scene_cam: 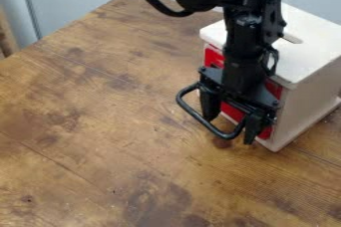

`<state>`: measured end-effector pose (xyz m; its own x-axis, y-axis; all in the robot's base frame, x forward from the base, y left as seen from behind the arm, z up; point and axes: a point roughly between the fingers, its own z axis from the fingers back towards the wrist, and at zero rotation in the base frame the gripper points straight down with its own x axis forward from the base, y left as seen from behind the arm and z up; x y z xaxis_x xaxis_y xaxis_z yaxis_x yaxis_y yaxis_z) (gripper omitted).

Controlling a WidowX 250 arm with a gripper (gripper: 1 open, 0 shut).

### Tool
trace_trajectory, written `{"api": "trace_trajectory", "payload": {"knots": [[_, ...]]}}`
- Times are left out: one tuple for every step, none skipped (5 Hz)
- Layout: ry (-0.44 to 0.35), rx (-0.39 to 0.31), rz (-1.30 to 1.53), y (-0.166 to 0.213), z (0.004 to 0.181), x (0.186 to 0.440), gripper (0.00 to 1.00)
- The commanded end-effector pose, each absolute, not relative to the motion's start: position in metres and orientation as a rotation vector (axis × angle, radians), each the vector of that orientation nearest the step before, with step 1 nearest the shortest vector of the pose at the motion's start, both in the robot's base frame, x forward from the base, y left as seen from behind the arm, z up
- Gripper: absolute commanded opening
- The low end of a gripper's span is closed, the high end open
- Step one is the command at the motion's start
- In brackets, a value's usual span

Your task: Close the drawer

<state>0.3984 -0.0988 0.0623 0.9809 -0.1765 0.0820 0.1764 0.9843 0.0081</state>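
Note:
The drawer (pixel 270 94) has a red front set in a small cream-white box (pixel 304 60) at the right of the wooden table. Its red face sits nearly level with the box's front. A black rounded loop handle (pixel 194 113) sticks out toward the left front. My black gripper (pixel 236 123) hangs straight down right against the drawer front, over the handle's inner part. Its fingers (pixel 249 129) point at the table, and I cannot tell whether they are open or shut. The arm hides much of the drawer face.
The box has a slotted top (pixel 285 39). The wooden table (pixel 94 121) stretches to the left and front. A pale wall and a metal post (pixel 27 17) stand at the back left.

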Motion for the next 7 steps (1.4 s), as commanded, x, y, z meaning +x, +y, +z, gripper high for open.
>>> {"api": "trace_trajectory", "payload": {"knots": [[-0.173, -0.014, -0.119, -0.107, 0.069, 0.418, 1.0], [-0.19, -0.019, -0.087, -0.103, 0.064, 0.419, 1.0], [-0.19, -0.023, -0.051, -0.098, 0.059, 0.421, 1.0], [-0.19, -0.024, 0.007, -0.095, 0.065, 0.417, 1.0], [-0.185, -0.016, 0.062, -0.092, 0.07, 0.414, 1.0], [-0.177, -0.019, 0.07, -0.093, 0.09, 0.419, 1.0], [-0.199, -0.032, 0.063, -0.092, 0.11, 0.414, 1.0]]}}
